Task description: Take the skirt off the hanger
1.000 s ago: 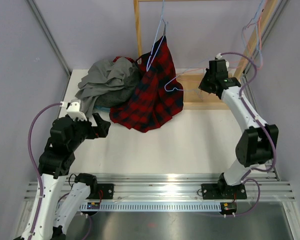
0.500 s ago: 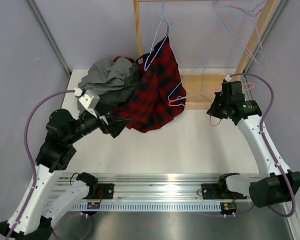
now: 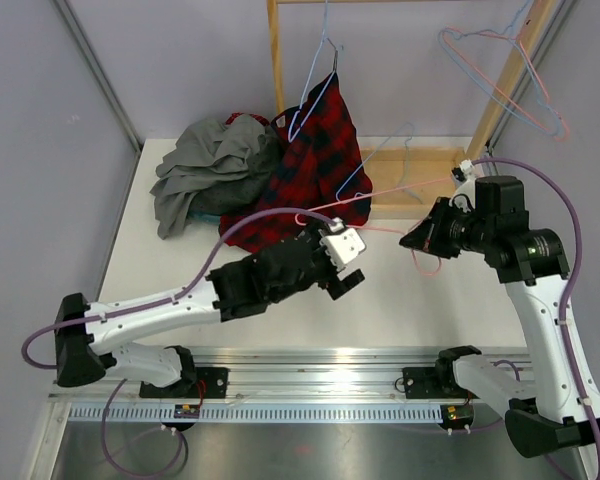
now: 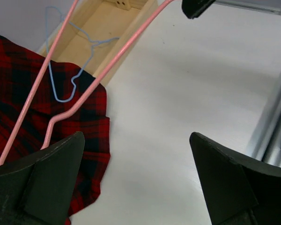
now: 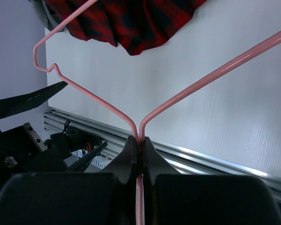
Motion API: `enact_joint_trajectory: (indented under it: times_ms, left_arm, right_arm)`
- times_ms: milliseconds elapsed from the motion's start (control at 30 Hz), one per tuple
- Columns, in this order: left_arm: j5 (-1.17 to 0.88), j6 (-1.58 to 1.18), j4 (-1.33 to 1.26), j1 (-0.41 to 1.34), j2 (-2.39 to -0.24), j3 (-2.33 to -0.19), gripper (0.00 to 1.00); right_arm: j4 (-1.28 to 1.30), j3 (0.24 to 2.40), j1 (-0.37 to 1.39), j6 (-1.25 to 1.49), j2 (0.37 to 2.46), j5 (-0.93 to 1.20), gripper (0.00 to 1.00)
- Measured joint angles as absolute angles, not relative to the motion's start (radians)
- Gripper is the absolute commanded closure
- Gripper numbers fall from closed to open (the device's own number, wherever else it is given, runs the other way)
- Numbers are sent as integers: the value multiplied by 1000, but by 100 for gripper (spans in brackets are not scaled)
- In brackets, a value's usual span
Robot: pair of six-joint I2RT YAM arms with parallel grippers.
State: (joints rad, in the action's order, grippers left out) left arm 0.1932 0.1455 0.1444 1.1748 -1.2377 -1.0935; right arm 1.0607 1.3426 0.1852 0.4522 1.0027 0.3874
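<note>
Lying heap, grey clothes (image 3: 205, 170): rear L of table (image 3: 400, 300), touching the skirt; not part of the job.
L gripper (image 3: 342, 278): arm stretched to table centre; jaws fully apart, nothing in them; near the skirt's front hem, not touching.
Skirt (image 3: 305, 190): red plaid, bunched at rear centre; lower part on the table, upper part rising toward the wooden rack (image 3: 425, 190).
Blue hanger (image 3: 310, 105): hooked high on the rack, above the skirt.
Pink hanger (image 4: 117, 56): spans from the skirt across to the R gripper; far shoulder lies over the cloth. No cloth is threaded on it.
R gripper (image 3: 418, 238): jaws closed tight on the pink hanger at the neck, where both wire arms meet.
Step in hand: R holds the hanger, L open near its far end. Skirt judged free of the pink hanger.
Next move: L needs to close on the bare pink hanger w/o catching cloth.
</note>
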Motion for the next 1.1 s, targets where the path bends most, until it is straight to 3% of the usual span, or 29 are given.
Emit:
enact_joint_trajectory:
  times_ms: [367, 567, 833, 867, 900, 933, 1000, 1100]
  left_arm:
    - [694, 620, -262, 1456, -1378, -1083, 1]
    - [794, 852, -395, 1465, -1384, -1070, 1]
    - [800, 934, -352, 1423, -1416, -1081, 3]
    - [796, 933, -339, 1412, -1420, -1083, 6]
    - [793, 931, -329, 1404, -1424, -1087, 13]
    - [790, 927, -326, 1395, -1429, -1089, 27]
    - [789, 920, -323, 1380, -1436, -1093, 37]
    - [785, 910, -321, 1368, -1438, -1095, 76]
  right_arm:
    - [1166, 1386, 185, 438, 960, 485, 100]
    - [1201, 1386, 185, 420, 972, 513, 100]
    - [1262, 1448, 185, 410, 982, 523, 100]
    - [1270, 1467, 185, 410, 982, 526, 100]
    - [1279, 1489, 185, 410, 982, 529, 100]
    - [1284, 1508, 185, 410, 981, 535, 100]
    - [1292, 1542, 185, 410, 979, 542, 100]
    - [1306, 1568, 185, 410, 973, 542, 100]
